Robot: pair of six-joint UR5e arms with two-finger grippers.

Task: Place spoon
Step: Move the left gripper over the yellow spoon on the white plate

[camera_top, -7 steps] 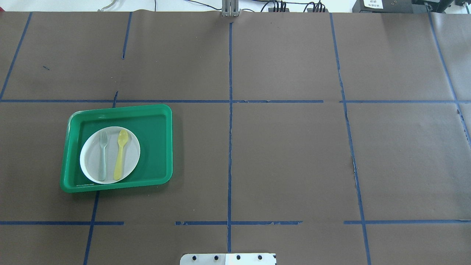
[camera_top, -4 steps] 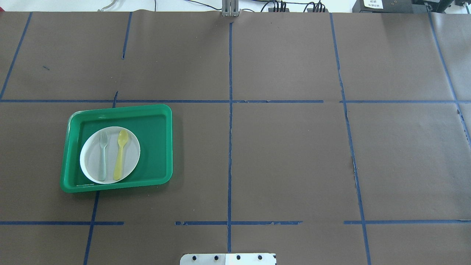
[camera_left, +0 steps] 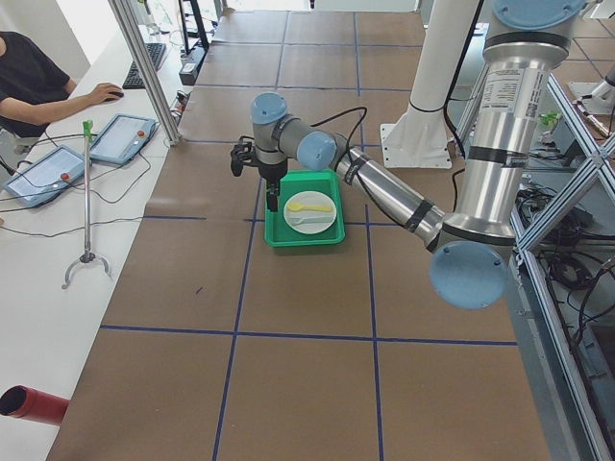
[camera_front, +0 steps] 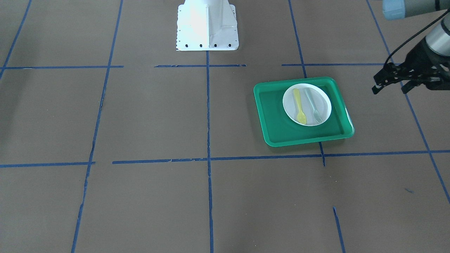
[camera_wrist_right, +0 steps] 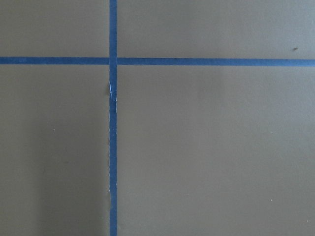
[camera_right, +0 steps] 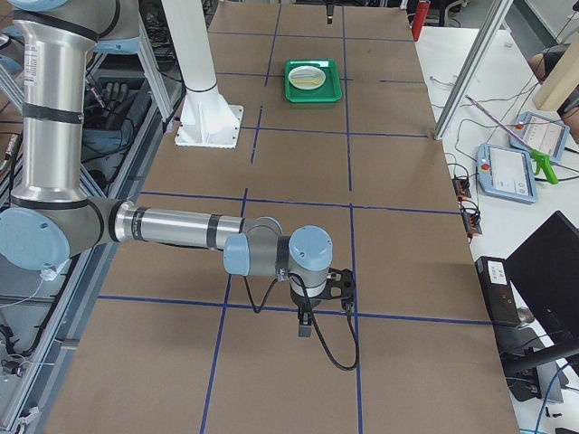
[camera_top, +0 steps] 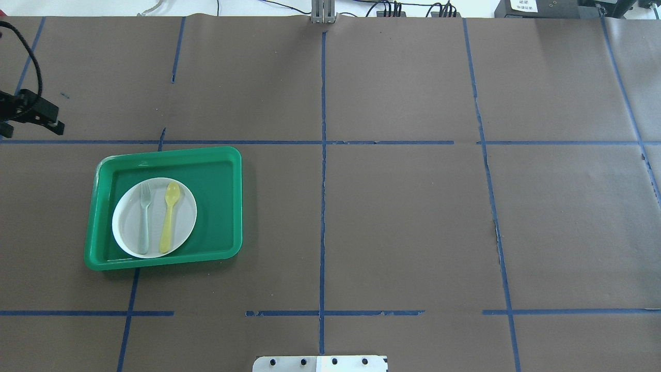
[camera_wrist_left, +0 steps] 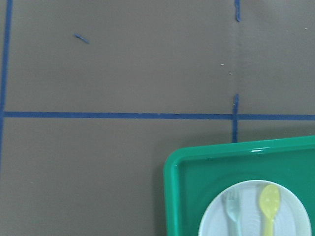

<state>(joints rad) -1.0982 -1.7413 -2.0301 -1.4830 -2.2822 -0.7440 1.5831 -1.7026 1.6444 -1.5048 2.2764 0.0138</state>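
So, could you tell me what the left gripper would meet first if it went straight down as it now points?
Probably the bare brown table cover beside the green tray, not the spoon. The left gripper hangs high, so depth is unclear.

The left arm (camera_left: 384, 187) and right arm (camera_right: 172, 226) are bare silver tubes with grey joint housings and pale blue round caps. The left gripper (camera_front: 389, 90) and right gripper (camera_right: 305, 327) are black, and a loose black cable (camera_right: 333, 354) runs to the right wrist. The white pedestal (camera_front: 207, 24) has a row of dark bolt holes along its foot plate.
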